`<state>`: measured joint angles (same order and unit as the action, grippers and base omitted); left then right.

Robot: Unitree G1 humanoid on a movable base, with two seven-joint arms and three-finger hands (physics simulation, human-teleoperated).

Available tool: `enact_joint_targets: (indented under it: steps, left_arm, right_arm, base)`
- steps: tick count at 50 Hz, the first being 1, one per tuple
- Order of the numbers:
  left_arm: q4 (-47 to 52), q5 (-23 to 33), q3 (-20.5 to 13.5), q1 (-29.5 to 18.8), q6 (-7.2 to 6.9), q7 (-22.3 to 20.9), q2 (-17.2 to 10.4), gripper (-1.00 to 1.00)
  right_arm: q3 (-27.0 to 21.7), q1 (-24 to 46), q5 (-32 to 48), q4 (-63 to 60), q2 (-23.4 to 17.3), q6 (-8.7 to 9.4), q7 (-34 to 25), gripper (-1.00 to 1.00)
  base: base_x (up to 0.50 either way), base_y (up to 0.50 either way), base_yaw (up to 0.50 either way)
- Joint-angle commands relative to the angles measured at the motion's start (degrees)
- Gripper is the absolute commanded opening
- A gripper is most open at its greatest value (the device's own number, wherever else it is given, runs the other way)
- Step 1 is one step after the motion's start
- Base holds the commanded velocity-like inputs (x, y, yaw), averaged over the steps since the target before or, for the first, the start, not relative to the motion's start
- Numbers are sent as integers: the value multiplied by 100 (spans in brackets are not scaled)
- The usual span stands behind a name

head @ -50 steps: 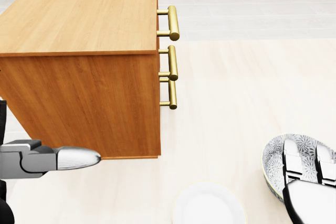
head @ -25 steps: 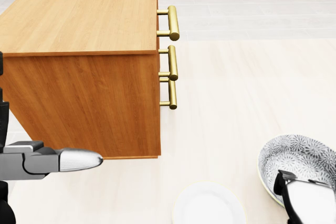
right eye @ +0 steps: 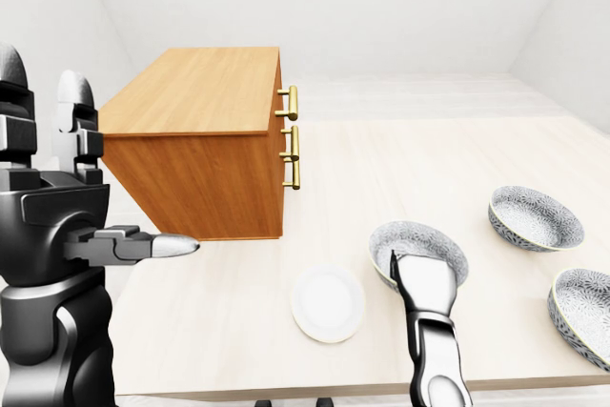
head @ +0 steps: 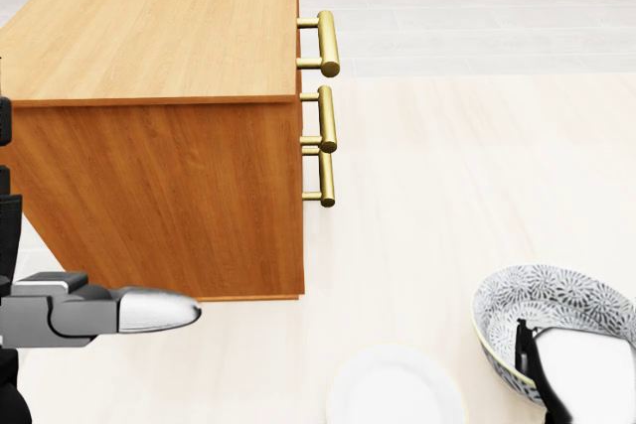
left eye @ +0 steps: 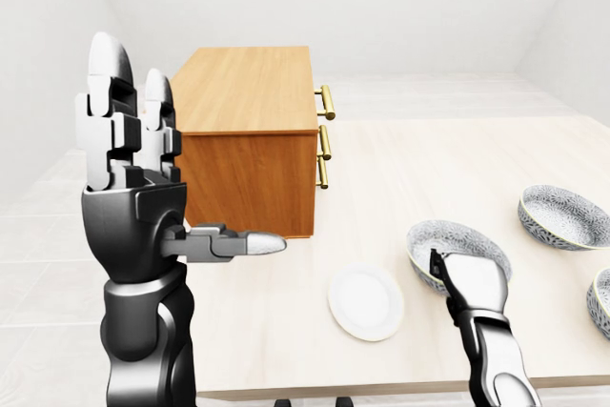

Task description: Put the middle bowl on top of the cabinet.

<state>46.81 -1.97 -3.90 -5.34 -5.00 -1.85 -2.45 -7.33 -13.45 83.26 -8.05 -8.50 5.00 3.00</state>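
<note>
1. Left-eye view: my right hand [left eye: 469, 281] sits on the 5 o'clock rim of the patterned bowl [left eye: 446, 234], which rests on the table [left eye: 429, 159].
   - The back of the hand faces the camera and one dark digit lies at the rim. The other fingers are hidden, so I cannot tell whether the grip is closed.
   - I take this for the task's bowl. It sits lower in the view than one of the two other bowls [left eye: 562, 216] and higher than the second.
   - Both of those lie well apart from it, at 2 and 4 o'clock.

2. Head view: from the bowl, the top of the cabinet [head: 159, 27] lies at 10 o'clock, well apart and higher.
   - The bowl is round, so it has no long axis to line up.
   - I judge the move ahead to be a lift, then a carry toward 10 o'clock.
   - The white plate [head: 396, 384] sits at 8 o'clock, just beside the bowl and clear of that path.

3. Right-eye view: my left hand [right eye: 57, 188] is open and empty, fingers up toward 12 and thumb pointing to 3.
   - It stands by the cabinet's 7 o'clock corner, far from the bowl, so the right hand is the nearer one.
</note>
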Motion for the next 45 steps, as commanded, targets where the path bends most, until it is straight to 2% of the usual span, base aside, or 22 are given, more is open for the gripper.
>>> enact_joint_targets:
  steps: [1,15,23,30,45]
  left_arm:
    - [45,7,28,-33,0,-30,5,100]
    - [37,4,24,-70,0,-21,11,100]
    - [4,-22,11,-59,0,-42,9,100]
    - [18,97,124,-6,0,-101,-37,100]
    - [17,61,-4,-47,0,-73,-4,100]
  right_arm:
    - [-56,-123,273,-1265,96,0,-702,-100]
    - [-211,76,928,-1869,274,0,-1239,-100]
    - [-194,278,1011,-2009,308,0,-1415,-100]
    - [-200,552,1058,-2175,283,0,-1680,-100]
    - [61,1344,1266,-1888,225,0,-1940,-100]
  base:
    - [0,0,0]
    - [0,0,0]
    - [0,0,0]
    - [0,0,0]
    - [0,0,0]
